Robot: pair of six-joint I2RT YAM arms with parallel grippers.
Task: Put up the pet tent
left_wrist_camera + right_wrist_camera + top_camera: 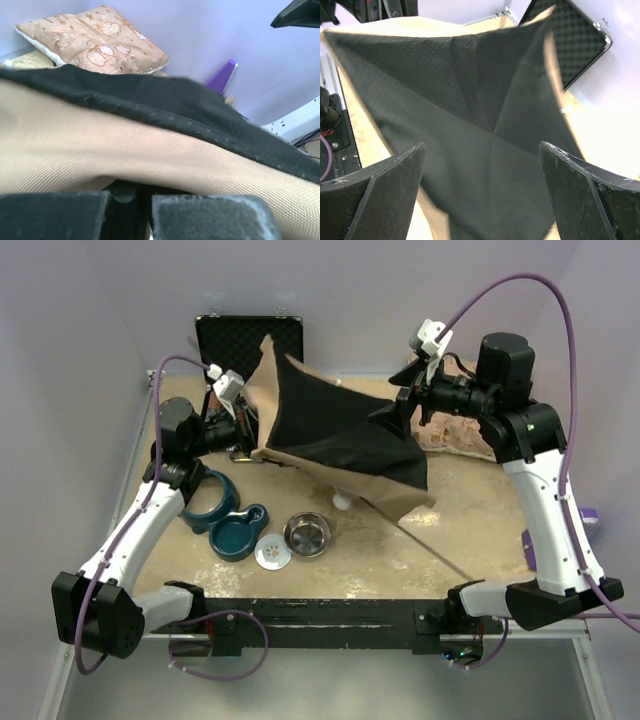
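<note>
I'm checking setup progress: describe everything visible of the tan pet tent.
The tan canvas pet tent, black lining up, is held up unerected above the sandy table. A white pom-pom peeks from under its near edge; a thin black pole juts out toward the near right. The left gripper is shut on its left edge; the right gripper hangs open over the lining, gripping nothing.

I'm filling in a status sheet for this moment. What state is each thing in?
pet tent: collapsed, not standing, black lining facing up
left gripper: shut on the tent's left edge
right gripper: open above the lining, holding nothing
black case: open, foam showing
steel bowl: upright, empty
teal bowl: upright, empty
</note>
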